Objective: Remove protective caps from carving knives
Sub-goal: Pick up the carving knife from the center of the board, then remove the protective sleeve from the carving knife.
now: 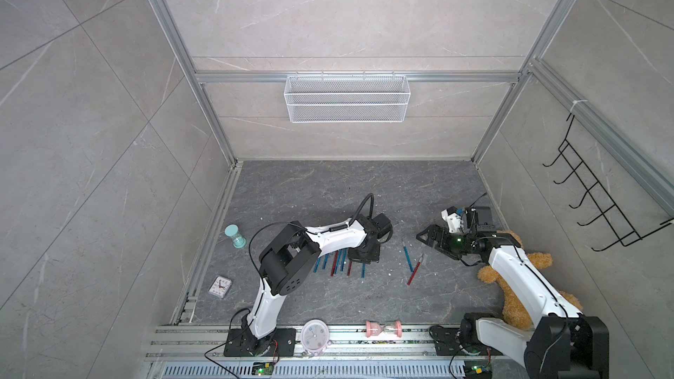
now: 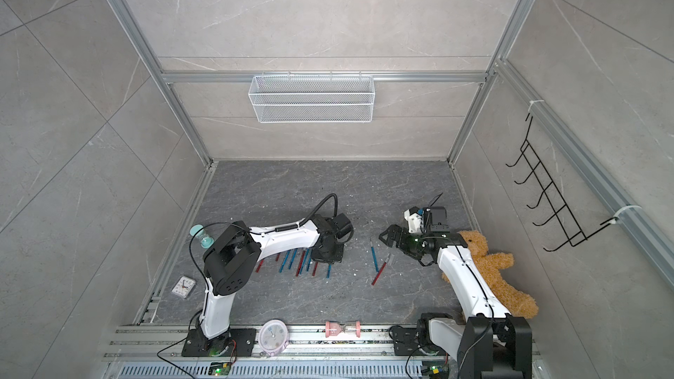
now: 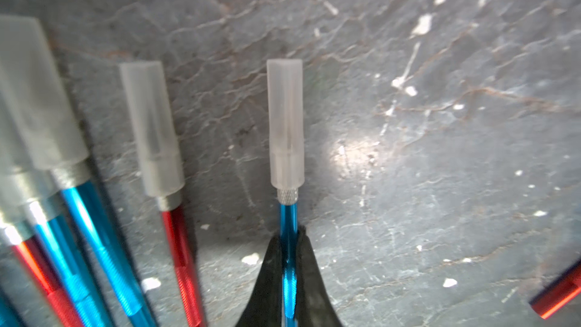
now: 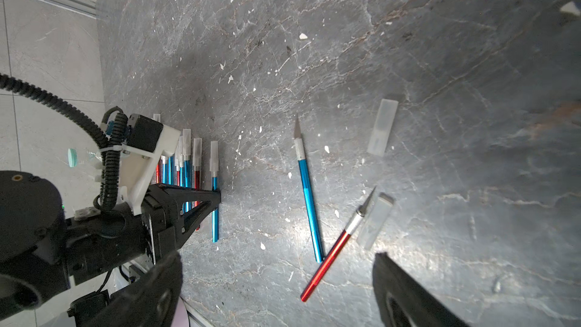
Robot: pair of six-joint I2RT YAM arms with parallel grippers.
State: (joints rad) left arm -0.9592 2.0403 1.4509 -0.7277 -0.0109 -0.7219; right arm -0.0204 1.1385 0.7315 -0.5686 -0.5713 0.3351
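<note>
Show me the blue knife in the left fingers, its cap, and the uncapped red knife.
blue knife [image 3: 288, 217]: left wrist view, handle just clear of the fingers [image 3: 270, 278].
cap [image 3: 286, 121]: left wrist view, mid-sleeve.
uncapped red knife [image 4: 325, 265]: right wrist view, mid-handle.

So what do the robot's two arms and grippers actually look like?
The left arm and right arm have white shells with black joint housings and thin black cables. The left gripper and right gripper have black, tapering triangular fingers. A ribbed black hose loops over the left wrist.
</note>
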